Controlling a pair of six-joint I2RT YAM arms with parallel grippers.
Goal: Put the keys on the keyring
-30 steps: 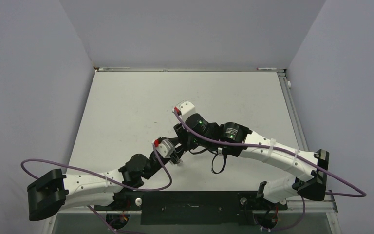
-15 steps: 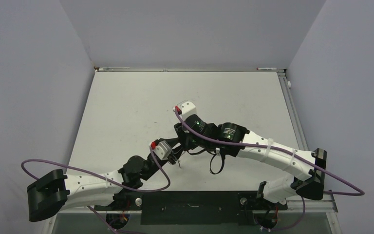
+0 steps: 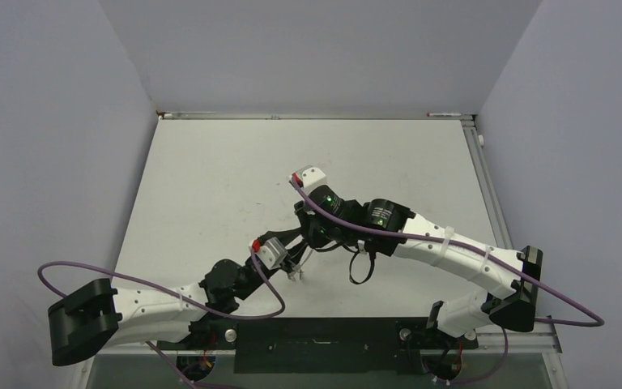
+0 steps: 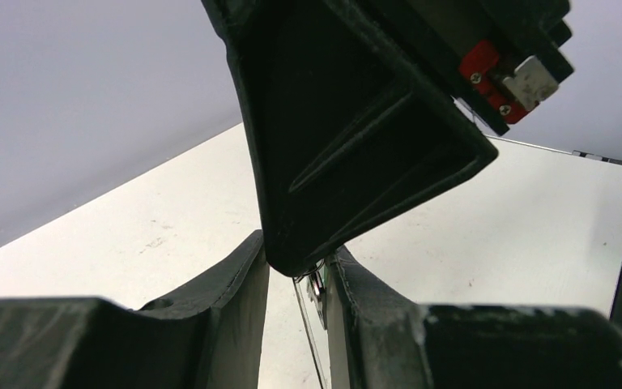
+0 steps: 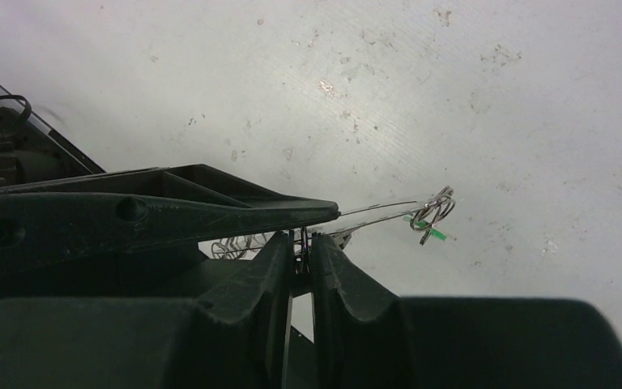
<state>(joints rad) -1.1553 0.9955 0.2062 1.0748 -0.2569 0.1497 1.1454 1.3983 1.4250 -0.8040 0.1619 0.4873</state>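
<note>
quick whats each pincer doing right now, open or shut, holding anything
Left pincer: closed on the thin wire keyring.
Right pincer: closed on a small flat metal piece, probably a key.

Bright, even overhead light — soft shadows, left pincer (image 4: 297,271) blurred.

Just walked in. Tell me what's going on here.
Both arms meet well above the table, working on one small bundle of metal. The left gripper pinches a thin wire keyring, whose looped end with a green tag sticks out past its fingertips. The right gripper has its fingers nearly together on a small metal piece, likely a key, right beside the ring. Whether it is threaded on cannot be told.
</note>
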